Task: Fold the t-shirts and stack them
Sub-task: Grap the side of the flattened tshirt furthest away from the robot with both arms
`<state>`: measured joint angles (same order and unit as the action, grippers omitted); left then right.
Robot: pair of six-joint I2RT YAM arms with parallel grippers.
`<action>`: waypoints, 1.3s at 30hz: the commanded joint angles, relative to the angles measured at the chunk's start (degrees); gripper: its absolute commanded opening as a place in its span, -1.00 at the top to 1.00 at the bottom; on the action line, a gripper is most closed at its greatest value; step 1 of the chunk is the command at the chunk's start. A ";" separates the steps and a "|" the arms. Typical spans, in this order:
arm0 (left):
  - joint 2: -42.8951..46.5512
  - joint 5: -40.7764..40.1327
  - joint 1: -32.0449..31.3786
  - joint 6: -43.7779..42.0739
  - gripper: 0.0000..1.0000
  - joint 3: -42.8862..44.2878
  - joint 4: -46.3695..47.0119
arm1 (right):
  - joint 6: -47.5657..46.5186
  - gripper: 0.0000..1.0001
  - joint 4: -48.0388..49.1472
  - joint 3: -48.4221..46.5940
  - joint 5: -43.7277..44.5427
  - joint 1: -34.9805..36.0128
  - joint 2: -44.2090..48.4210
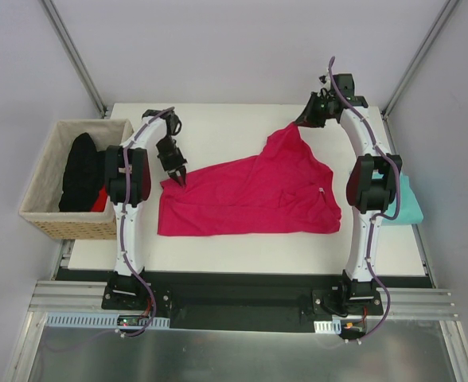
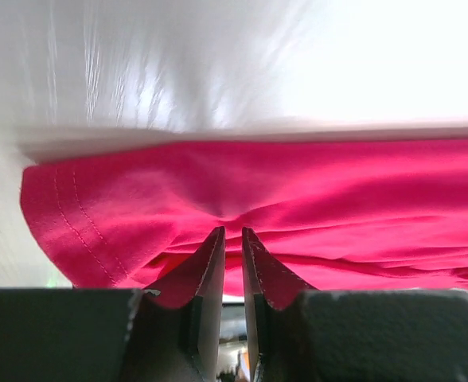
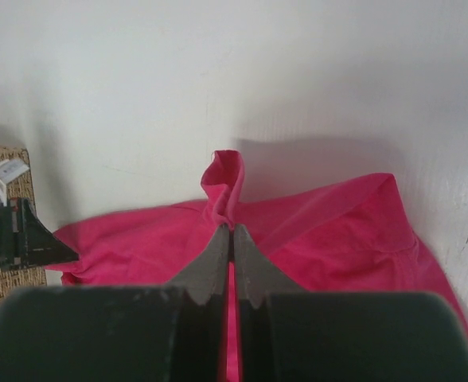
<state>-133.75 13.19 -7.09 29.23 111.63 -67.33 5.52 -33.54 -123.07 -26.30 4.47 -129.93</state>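
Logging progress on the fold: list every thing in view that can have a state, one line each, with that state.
Crimson-pink cloth t-shirt: lying loosely spread on the white table, rumpled, one corner lifted.
Teal cloth t-shirt: lying compact at the table's right edge.
Woven wicker basket: holding dark and red clothes.
Left gripper: nearly shut, empty, over the pink shirt's left edge.
Right gripper: shut on its lifted corner.

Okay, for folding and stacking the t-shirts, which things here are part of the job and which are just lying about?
Job:
- pink shirt, pinched by the right tool
- teal shirt

Lying about:
- basket
- black cloth inside it
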 commanded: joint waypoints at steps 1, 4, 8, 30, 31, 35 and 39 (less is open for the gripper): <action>-0.89 -0.36 0.24 0.74 0.73 6.56 -1.84 | -0.07 0.98 1.46 0.54 -1.21 -0.78 4.16; -1.16 -0.71 0.85 1.44 0.73 8.33 -2.10 | -0.33 0.98 1.46 0.72 -1.03 -0.95 4.51; 0.25 -2.82 1.64 3.02 0.73 8.69 -1.75 | -0.25 0.98 1.37 0.55 -0.94 -1.04 4.60; 6.58 -6.77 9.73 6.98 0.74 0.16 1.85 | -0.07 0.98 0.85 -1.56 -0.77 -1.13 2.49; 6.58 -6.95 9.82 7.15 0.74 -0.19 1.85 | -0.16 0.98 0.93 -1.56 -0.85 -1.13 2.40; 6.66 -7.48 9.99 7.50 0.74 -1.24 1.76 | 0.02 0.98 0.85 -1.91 -0.85 -1.13 2.22; 5.52 -6.07 9.99 7.07 0.75 -1.77 1.76 | 0.11 0.98 0.93 -2.27 -0.94 -1.22 2.05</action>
<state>-131.90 9.37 0.10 32.80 110.93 -62.19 5.52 -33.36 -122.23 -26.28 3.62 -129.93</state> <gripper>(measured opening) 0.130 0.021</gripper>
